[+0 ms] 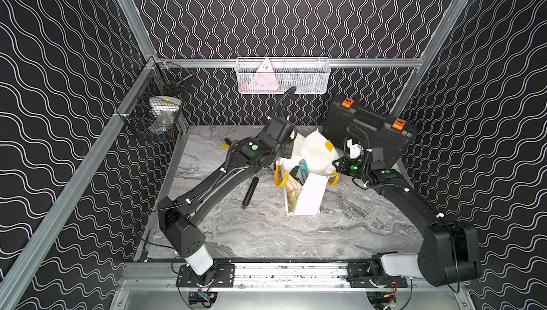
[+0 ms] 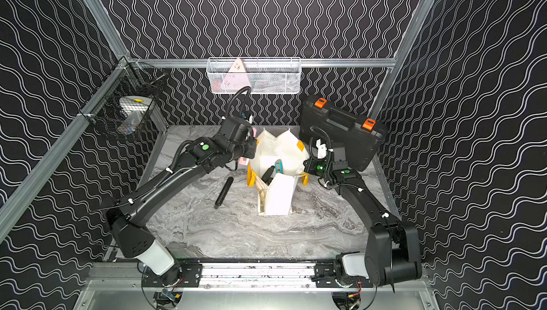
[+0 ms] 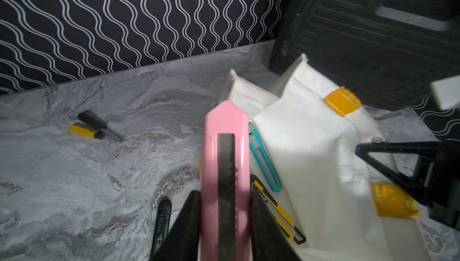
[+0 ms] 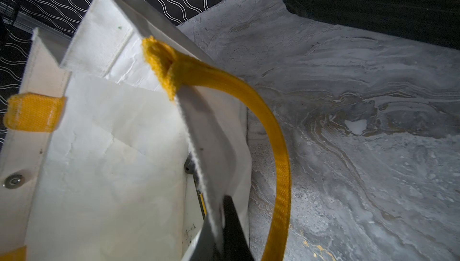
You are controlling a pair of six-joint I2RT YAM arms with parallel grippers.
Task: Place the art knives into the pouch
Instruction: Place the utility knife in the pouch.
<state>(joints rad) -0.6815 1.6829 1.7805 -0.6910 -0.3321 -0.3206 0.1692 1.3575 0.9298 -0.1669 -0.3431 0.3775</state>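
The art knife (image 3: pixel 226 122) is pink with a dark slider strip, and my left gripper (image 3: pixel 225 195) is shut on its body. It hangs just left of the pouch (image 1: pixel 310 157), a white cloth tote with yellow loop handles (image 4: pixel 278 147) that stands open mid-table. In a top view only a pink sliver of the knife (image 2: pixel 244 162) shows under the left wrist. My right gripper (image 4: pixel 219 222) is shut on the pouch's right rim and holds the mouth open. A teal knife (image 3: pixel 265 159) and a yellow-black knife (image 3: pixel 278 212) lie inside the pouch.
A black hard case (image 1: pixel 370 128) with orange latches leans behind the pouch at the back right. A black pen-shaped tool (image 1: pixel 250 190) lies on the marble left of the pouch. Two screwdrivers (image 3: pixel 94 127) lie near the back wall. A white wire basket (image 1: pixel 282 76) and a black one (image 1: pixel 159 110) hang on the frame.
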